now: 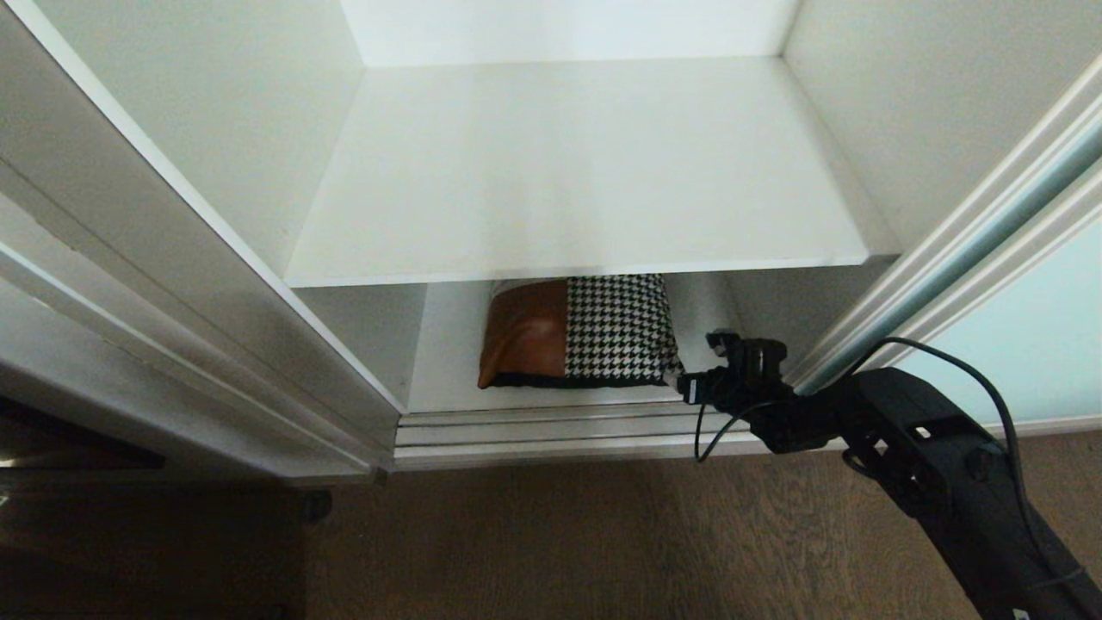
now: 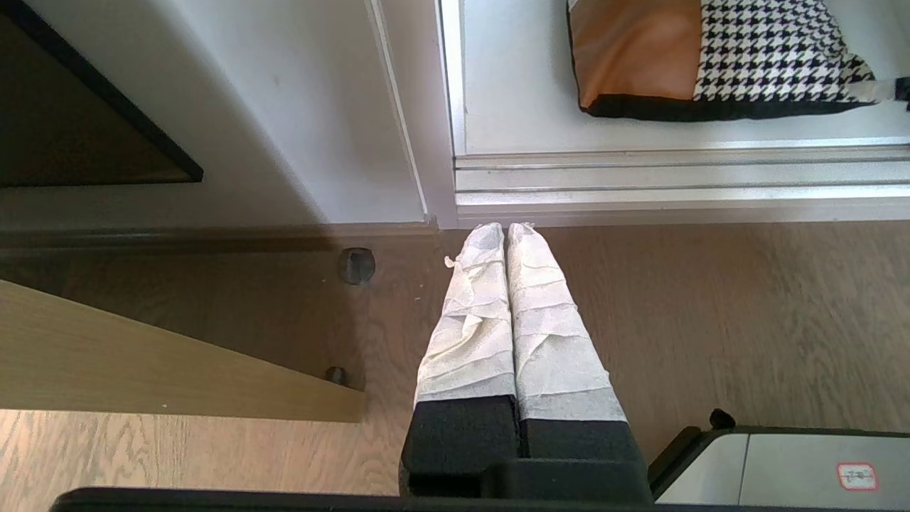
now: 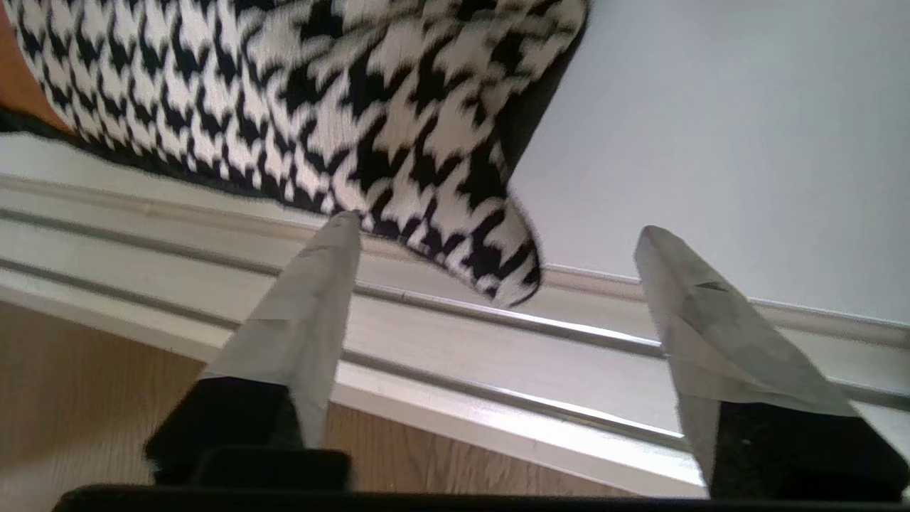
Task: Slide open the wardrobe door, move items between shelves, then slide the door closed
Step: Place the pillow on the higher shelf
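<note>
The cushion (image 1: 577, 331), houndstooth with a tan-orange patch, lies flat on the lower shelf (image 1: 448, 362), partly under the bare upper shelf (image 1: 585, 172). The sliding wardrobe door (image 1: 1033, 336) of pale aqua glass stands slid off to the right, leaving the compartment open. My right gripper (image 1: 699, 366) hangs low at the cushion's front right corner. In the right wrist view it (image 3: 498, 227) is open, and the corner of the cushion (image 3: 320, 92) points into the gap, gripped by neither finger. My left gripper (image 2: 505, 231) is shut on nothing, parked over the floor before the wardrobe's frame post.
Door track rails (image 1: 551, 426) run along the wardrobe's front edge, just under my right gripper. White wardrobe side panels (image 1: 215, 129) close the compartment on both sides. Brown wooden floor (image 1: 560, 534) lies in front. A tan board (image 2: 142, 363) and a round floor stop (image 2: 355, 264) sit left of the left gripper.
</note>
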Available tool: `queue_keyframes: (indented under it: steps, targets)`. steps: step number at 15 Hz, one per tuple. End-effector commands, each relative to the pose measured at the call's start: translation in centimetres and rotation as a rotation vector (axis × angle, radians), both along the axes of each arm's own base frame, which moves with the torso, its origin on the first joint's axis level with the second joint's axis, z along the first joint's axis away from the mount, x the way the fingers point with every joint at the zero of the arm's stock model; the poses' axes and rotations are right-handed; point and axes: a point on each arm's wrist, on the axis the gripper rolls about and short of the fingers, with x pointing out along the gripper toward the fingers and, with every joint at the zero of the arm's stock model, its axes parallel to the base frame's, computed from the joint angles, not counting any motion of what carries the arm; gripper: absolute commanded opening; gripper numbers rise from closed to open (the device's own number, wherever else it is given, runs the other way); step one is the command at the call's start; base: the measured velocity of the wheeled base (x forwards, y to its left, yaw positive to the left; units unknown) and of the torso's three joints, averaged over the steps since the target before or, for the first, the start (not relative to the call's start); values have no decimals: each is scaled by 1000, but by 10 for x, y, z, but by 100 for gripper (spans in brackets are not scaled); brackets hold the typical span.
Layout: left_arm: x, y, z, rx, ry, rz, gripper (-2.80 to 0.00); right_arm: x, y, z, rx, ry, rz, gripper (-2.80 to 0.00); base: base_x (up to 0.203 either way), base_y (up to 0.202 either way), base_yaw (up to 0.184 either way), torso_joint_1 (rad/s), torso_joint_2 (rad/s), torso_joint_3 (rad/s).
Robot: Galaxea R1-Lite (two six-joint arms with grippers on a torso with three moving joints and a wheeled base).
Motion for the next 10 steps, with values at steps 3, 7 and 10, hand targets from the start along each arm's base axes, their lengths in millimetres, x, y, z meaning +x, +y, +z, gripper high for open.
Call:
queue_keyframes:
  steps: [3,7,10]
  targets:
    - [0,0,0,-1,2,0,-280,-1,3,-8,9,16,27,0,0,0,0,0,0,0]
    - [0,0,0,-1,0,0,-280,0,4,-3,16,0,29,0,0,0,0,0,0,0]
    - [0,0,0,-1,2,0,-280,1,4,2,26,-31,28,0,0,0,0,0,0,0]
